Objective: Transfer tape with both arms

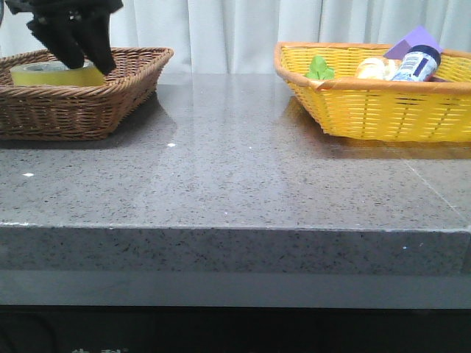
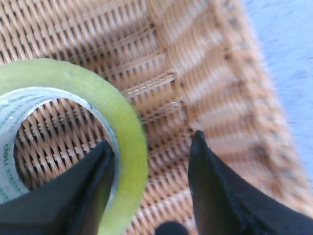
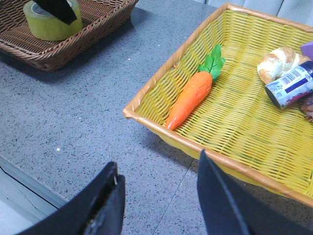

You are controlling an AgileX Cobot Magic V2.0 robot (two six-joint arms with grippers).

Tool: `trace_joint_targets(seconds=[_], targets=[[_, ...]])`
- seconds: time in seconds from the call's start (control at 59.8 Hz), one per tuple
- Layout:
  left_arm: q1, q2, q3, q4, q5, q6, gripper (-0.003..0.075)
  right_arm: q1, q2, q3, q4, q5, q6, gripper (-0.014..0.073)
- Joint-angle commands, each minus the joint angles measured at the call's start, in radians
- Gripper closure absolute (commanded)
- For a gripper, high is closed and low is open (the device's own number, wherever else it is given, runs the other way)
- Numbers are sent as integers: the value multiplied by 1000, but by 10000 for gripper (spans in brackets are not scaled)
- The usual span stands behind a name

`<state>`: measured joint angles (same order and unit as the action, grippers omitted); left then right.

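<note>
Left wrist view: left gripper (image 2: 149, 156) open astride the tape (image 2: 128, 125) wall, ungrasped in brown basket (image 1: 125, 95) at nine o'clock; right gripper (image 3: 159, 188) open, empty; handover and placement ahead.

a speckled grey stone table (image 1: 243, 169) carries a brown wicker basket (image 1: 81, 110) and a yellow basket (image 1: 383, 110), well apart.

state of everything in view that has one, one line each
tape: lying flat in the brown basket, not lifted
left end effector: open, one finger in the core, one outside the roll
right end effector: open, empty, above the table
carrot: lying in the yellow basket
bottle: on its side, cap on
</note>
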<state>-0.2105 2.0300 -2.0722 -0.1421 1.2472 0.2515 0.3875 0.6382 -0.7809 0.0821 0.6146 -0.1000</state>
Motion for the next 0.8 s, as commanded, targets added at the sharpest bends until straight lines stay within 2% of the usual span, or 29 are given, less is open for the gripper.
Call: trace_joint_targets(seconds=[0.0, 0.318, 0.469, 0.636, 0.786], targets=[[0, -116, -28, -40, 13, -12, 369, -6, -3, -25, 5, -78, 1, 221], [0, -331, -28, -66, 13, -98, 370, -6, -3, -25, 5, -78, 1, 221], [-26, -459, -9, -143, 13, -116, 373, -6, -3, -25, 5, -78, 1, 221], [-129, -635, 145, -143, 6, -114, 373, -6, -3, -25, 5, -78, 1, 221], [-236, -814, 368, -134, -89, -114, 373, -6, -3, -25, 5, -78, 1, 221]])
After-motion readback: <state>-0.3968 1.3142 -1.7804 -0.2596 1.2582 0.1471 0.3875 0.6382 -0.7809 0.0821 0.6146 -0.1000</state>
